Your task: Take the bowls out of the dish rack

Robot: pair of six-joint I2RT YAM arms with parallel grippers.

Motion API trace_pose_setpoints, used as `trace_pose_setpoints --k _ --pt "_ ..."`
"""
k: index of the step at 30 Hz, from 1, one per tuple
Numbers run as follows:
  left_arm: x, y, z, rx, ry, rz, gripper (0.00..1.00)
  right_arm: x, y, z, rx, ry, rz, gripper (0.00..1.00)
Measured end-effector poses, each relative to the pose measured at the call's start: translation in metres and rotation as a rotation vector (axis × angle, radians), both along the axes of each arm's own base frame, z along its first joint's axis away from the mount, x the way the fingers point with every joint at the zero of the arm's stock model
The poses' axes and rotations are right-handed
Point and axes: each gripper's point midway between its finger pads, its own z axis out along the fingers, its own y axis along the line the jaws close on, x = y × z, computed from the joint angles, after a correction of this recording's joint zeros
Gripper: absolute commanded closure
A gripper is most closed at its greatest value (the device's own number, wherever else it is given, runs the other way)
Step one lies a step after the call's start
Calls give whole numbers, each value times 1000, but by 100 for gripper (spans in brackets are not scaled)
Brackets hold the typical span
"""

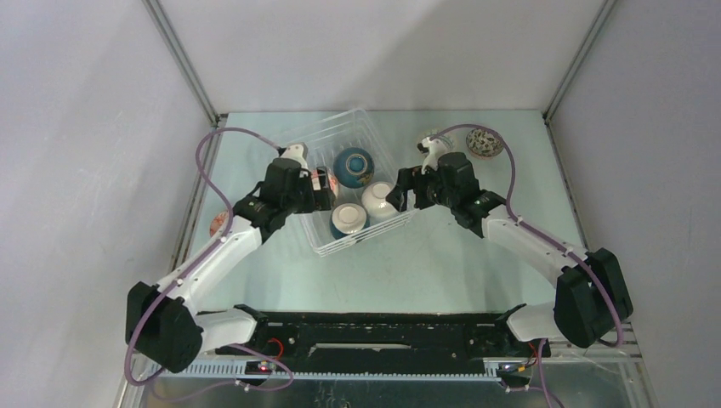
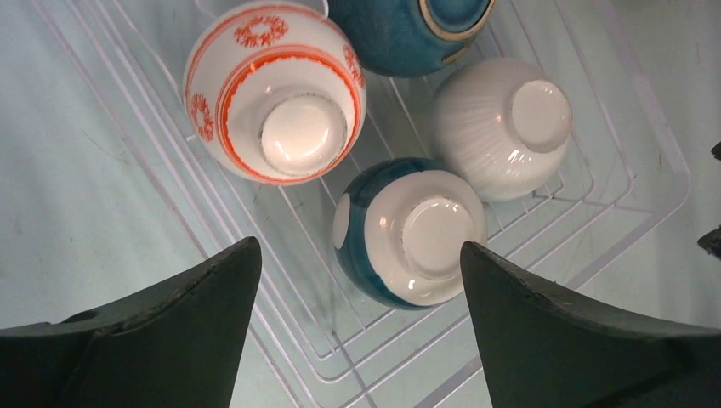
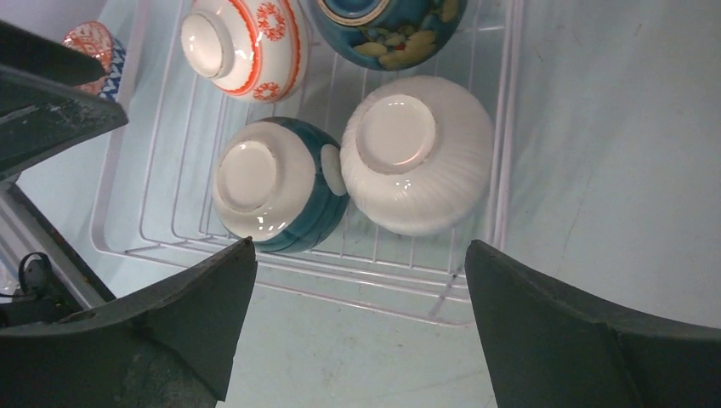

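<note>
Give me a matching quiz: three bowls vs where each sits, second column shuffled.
1. plain white ribbed ceramic bowl
2. red-patterned white ceramic bowl
3. dark speckled ceramic bowl

A. on the table, outside the white wire dish rack, far right
B. in the rack, on the side toward the right pincer
C. in the rack, on the side toward the left pincer

Pairs: 1-B, 2-C, 3-A
</note>
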Motion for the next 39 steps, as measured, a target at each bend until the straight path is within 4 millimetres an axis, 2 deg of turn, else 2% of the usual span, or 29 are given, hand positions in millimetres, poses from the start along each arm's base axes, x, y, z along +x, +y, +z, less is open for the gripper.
trace_pose_setpoints --k 9,14,21,26,33,39 --pt "21 5 18 67 -35 26 4 -1 12 11 46 -31 43 0" --pt "36 11 18 138 -35 57 5 -5 18 14 55 -38 61 0" --pt "53 12 1 225 20 59 8 -5 20 14 54 -45 59 0" --pt "60 9 -12 251 56 50 13 -5 20 13 57 -46 57 0" --pt "63 7 -32 314 92 62 21 -4 19 12 54 -47 51 0" --pt "64 7 -45 384 107 80 23 -4 19 11 53 -46 50 0"
